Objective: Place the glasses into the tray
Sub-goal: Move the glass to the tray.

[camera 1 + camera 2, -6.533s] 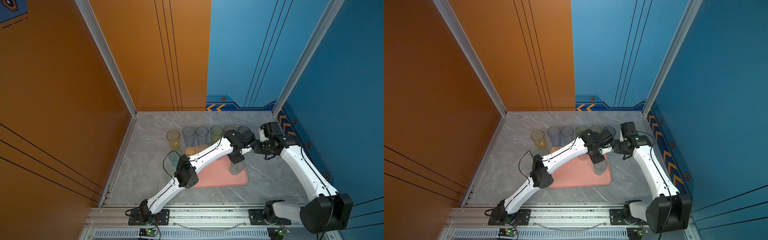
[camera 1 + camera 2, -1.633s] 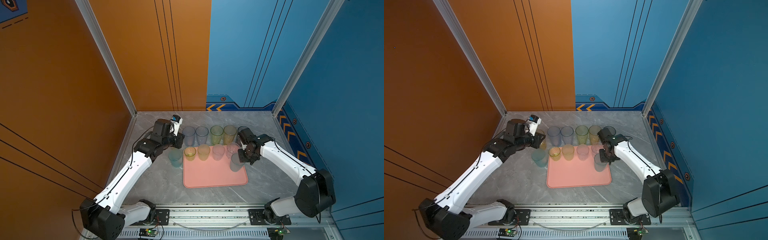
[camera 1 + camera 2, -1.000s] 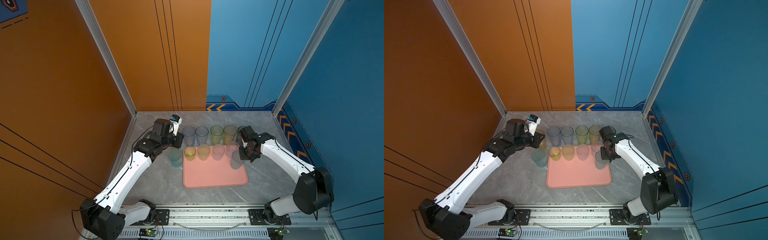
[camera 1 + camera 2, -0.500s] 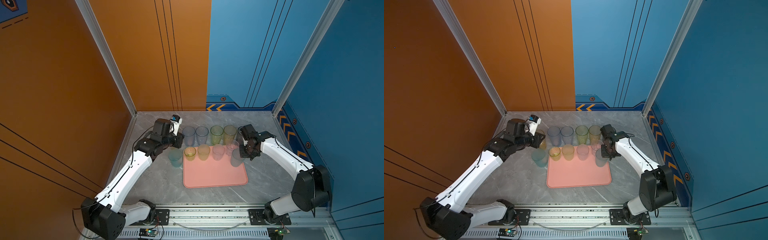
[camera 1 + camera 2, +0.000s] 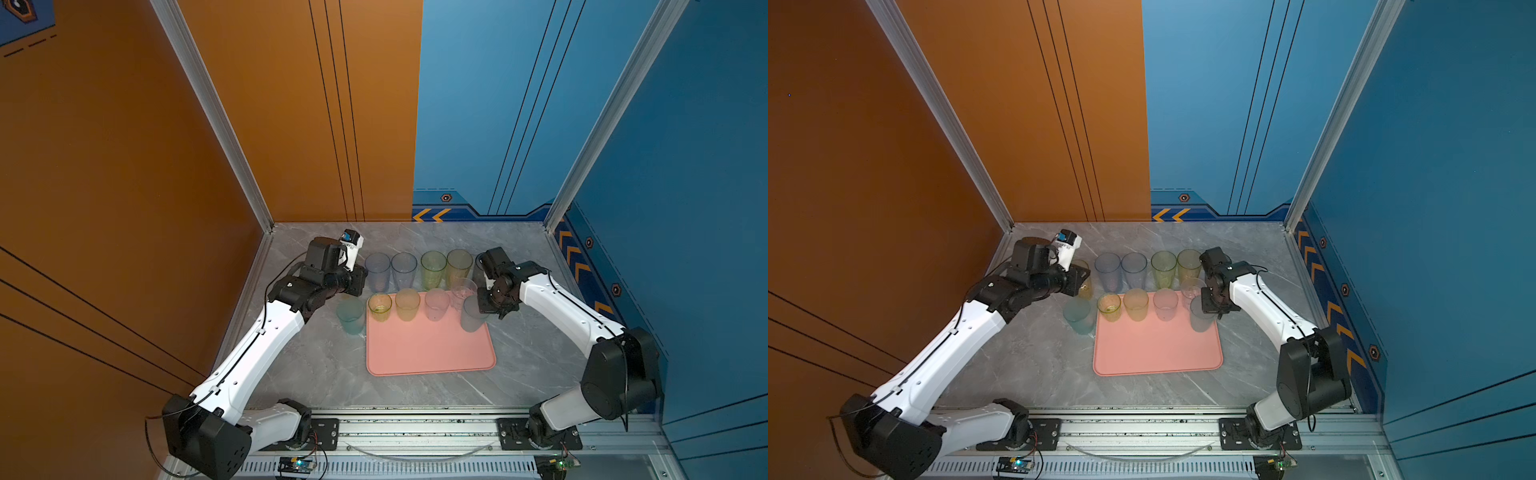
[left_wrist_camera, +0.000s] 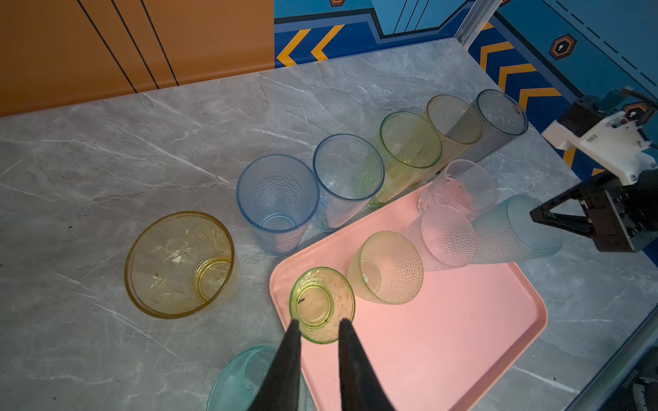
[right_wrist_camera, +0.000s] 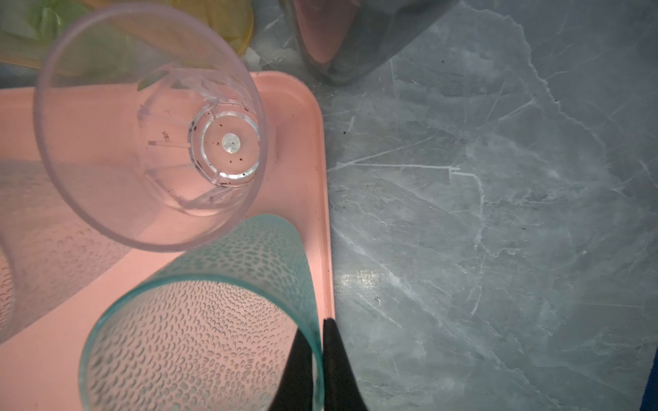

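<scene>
Your right pincer (image 7: pixel 315 329) pinches the rim of the dimpled teal tumbler (image 7: pixel 249 249) at the right edge of the tray (image 5: pixel 432 353); your left pincer (image 6: pixel 318 322) hovers narrowly parted, empty. Five glasses (image 5: pixel 407 305) are on the tray, that one included; about seven wait on the worktop (image 5: pixel 316 365).

Grey marble tabletop (image 5: pixel 316 365), orange wall (image 5: pixel 124 166), blue wall (image 5: pixel 498 104), aluminium rail (image 5: pixel 415 432)

The right end effector (image 5: pixel 480 306) grips a tall tumbler (image 5: pixel 471 321) at the edge of the pink tray (image 5: pixel 432 353).
</scene>
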Available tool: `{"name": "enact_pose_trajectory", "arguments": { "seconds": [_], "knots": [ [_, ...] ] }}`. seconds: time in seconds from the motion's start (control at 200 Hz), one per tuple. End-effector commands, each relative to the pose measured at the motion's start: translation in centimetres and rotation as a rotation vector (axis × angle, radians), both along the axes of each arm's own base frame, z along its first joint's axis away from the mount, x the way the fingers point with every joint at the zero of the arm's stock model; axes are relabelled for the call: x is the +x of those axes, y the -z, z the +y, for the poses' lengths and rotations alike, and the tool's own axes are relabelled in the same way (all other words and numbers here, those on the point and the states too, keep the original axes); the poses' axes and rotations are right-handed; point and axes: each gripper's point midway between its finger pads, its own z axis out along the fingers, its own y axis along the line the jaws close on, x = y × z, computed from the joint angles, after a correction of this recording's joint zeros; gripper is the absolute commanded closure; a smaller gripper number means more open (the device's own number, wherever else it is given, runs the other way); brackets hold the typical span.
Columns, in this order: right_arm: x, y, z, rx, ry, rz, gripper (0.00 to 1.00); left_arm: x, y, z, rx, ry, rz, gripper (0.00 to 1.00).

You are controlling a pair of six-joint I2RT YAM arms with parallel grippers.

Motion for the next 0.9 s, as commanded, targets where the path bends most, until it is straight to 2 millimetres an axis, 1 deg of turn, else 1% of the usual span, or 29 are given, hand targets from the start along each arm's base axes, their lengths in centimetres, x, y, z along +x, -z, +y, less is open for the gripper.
{"name": "enact_pose_trajectory", "arguments": {
  "seconds": [0.0,0.195,0.27,0.416,0.631,0.776,0.891],
  "knots": [
    [0.4,0.0,0.2,0.012,-0.007,-0.003,0.9,0.0,0.3,-0.1,-0.007,0.015,0.006,0.79],
    [0.3,-0.2,0.3,0.019,-0.009,-0.007,0.84,0.0,0.3,-0.1,-0.009,0.017,0.009,0.79],
    [0.2,-0.1,0.4,0.02,-0.01,-0.004,0.83,-0.1,0.3,-0.1,-0.009,0.017,0.009,0.79],
    [0.1,-0.6,0.4,0.026,-0.007,-0.02,0.77,-0.1,0.3,0.3,0.003,0.001,0.01,0.79],
    [0.1,-2.4,0.0,0.036,-0.001,-0.079,0.7,-0.3,0.6,0.9,0.032,-0.022,0.023,0.79],
    [-0.2,-3.5,-0.2,0.045,0.003,-0.114,0.67,-0.7,0.7,1.4,0.061,-0.039,0.033,0.79],
    [-0.2,-5.2,-0.4,0.057,0.007,-0.171,0.66,-1.2,1.0,2.2,0.104,-0.061,0.046,0.79]
  ]
}}
